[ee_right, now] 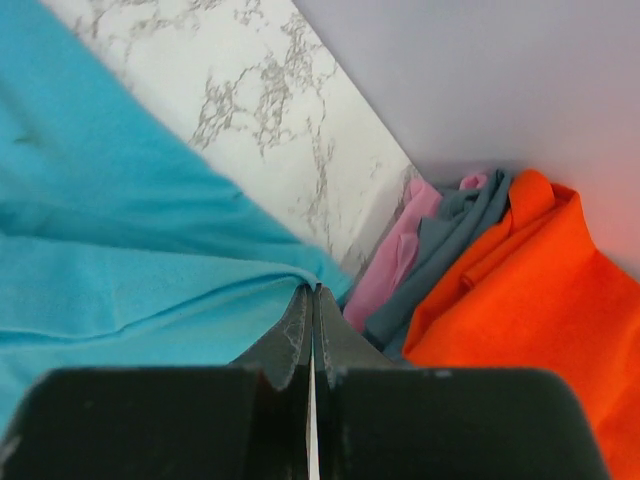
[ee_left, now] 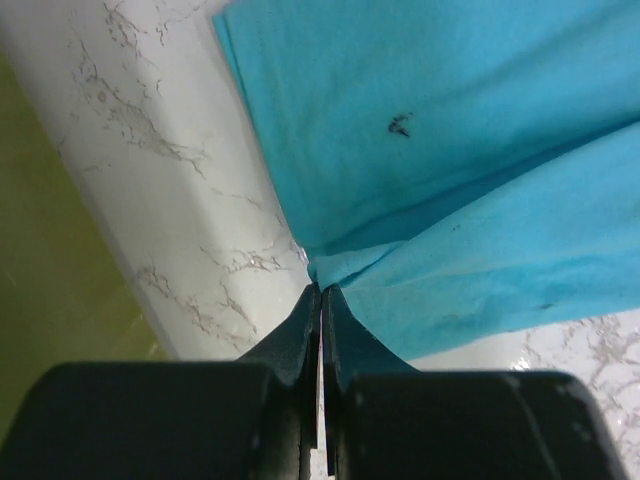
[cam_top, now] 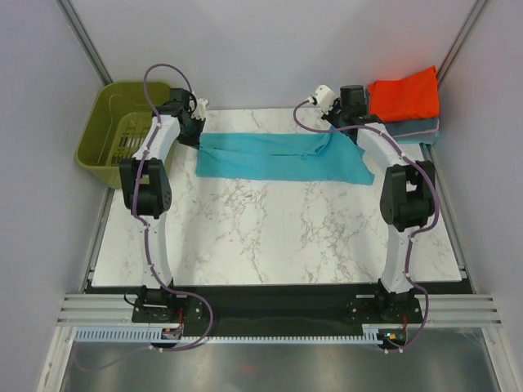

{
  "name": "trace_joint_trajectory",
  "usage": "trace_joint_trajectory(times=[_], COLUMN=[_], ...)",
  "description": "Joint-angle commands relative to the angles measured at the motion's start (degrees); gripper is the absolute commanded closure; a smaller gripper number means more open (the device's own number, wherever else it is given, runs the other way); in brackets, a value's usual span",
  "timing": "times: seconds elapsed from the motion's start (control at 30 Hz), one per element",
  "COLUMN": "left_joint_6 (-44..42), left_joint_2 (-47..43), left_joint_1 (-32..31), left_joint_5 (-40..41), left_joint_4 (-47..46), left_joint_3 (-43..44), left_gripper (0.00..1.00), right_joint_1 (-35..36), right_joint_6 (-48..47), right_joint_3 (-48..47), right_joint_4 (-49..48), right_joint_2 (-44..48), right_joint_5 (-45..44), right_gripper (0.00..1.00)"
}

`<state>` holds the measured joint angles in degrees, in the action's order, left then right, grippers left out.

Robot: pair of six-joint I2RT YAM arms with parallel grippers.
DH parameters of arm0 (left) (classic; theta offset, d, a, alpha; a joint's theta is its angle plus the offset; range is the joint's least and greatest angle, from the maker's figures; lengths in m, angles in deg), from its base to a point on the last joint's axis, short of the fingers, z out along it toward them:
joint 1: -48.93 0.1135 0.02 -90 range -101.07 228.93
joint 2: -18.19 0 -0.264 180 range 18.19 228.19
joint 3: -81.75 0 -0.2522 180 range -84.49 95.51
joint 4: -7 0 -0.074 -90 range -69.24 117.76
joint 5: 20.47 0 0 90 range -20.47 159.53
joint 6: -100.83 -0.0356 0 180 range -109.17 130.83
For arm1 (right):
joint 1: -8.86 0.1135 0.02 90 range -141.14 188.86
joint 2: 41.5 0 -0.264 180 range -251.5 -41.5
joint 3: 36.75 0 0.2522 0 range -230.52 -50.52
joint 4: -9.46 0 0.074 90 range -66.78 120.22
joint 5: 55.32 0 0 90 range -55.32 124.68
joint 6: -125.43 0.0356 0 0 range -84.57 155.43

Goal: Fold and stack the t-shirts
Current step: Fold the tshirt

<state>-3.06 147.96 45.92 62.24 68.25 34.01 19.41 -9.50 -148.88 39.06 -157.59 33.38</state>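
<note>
Teal shirt (cam_top: 278, 157) lies as a long flat band across the far half of the marble table (cam_top: 270, 245), with bare marble on its near side. The left gripper (ee_left: 320, 292) is clenched on the shirt's left edge, partway between its corners, with a pinch of teal cloth at its fingertips. The right gripper (ee_right: 313, 290) is likewise clamped on a fold at the shirt's far edge, toward its right end. Left of the shirt, on the table's far left corner, stands a green basket (cam_top: 102, 143). Beyond the shirt's right end, in the far corner, an orange shirt (cam_top: 404, 94) lies on a grey-blue shirt (cam_top: 413, 129). A pink cloth (ee_right: 395, 265) shows beside them, close to the right gripper.
</note>
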Motion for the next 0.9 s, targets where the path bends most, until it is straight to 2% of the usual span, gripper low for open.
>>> trace_joint_trajectory(times=[0.0, 0.03, 0.07, 0.17, 0.23, 0.27, 0.3, 0.43, 0.53, 0.57, 0.63, 0.67, 0.73, 0.87], left_joint_6=[0.71, 0.88, 1.14, 1.23, 1.76, 2.02, 2.72, 2.99, 3.08, 3.08, 4.3, 4.48, 4.75, 4.14], left_joint_2=[3.1, 3.55, 4.25, 3.39, 0.14, -1.09, -2.32, -8.74, -9.8, -9.37, -8.14, -7.09, -5.77, -2.96], left_joint_1=[0.19, 0.19, 0.19, 0.02, 0.02, 0.02, 0.02, -0.07, -0.95, -1.21, -1.74, -1.74, -2.09, -2.88], left_joint_5=[2.8, 3.5, 5.69, 7.11, 8.59, 9.3, 9.05, 5.38, 0.79, -1.56, -4.56, -8.84, -11.42, -12.4], left_joint_4=[-0.37, -0.72, -1.86, -2.4, -2.92, -3.27, -3.36, -3.45, -2.57, -2.4, -1.08, -0.82, -0.38, -0.55], left_joint_3=[4.99, 5.08, 5.25, 4.99, 3.24, 2.62, 2.09, -1.24, -3.96, -4.5, -4.33, -4.24, -3.98, -3.89], left_gripper=[0.98, 0.98, 0.93, 0.66, 0.59, 0.53, 0.52, 0.5, 0.51, 0.51, 0.51, 0.52, 0.53, 0.53], right_joint_1=[-0.09, -0.09, 0.0, 0.26, 0.18, 0.09, 0.09, -0.09, -0.09, -0.35, -1.4, -2.45, -4.29, -5.89], right_joint_6=[0.63, 0.63, 0.72, 1.76, 2.91, 3.44, 3.96, 7.3, 13.61, 16.25, 25.26, 28.11, 35.92, 41.58], right_joint_3=[-8.57, -9.38, -10.0, -9.83, -7.99, -6.24, -5.35, -1.05, 1.77, 3.52, 4.5, 4.93, 4.94, 5.64], right_joint_4=[-2.47, -2.82, -4.31, -6.33, -7.57, -7.83, -8.01, -8.01, -5.04, -4.5, -2.31, -0.13, 3.39, 5.43], right_joint_2=[-6.93, -7.82, -8.53, -8.98, -6.52, -5.38, -2.85, 3.84, 7.54, 8.24, 9.48, 9.48, 7.99, 4.65], right_joint_5=[-1.16, -1.94, -3.0, -7.22, -9.76, -10.21, -10.74, -11.53, -10.22, -9.69, -4.78, -3.37, 4.08, 14.11], right_gripper=[1.0, 1.0, 0.9, 0.53, 0.45, 0.44, 0.44, 0.42, 0.41, 0.37, 0.36, 0.33, 0.31, 0.22])
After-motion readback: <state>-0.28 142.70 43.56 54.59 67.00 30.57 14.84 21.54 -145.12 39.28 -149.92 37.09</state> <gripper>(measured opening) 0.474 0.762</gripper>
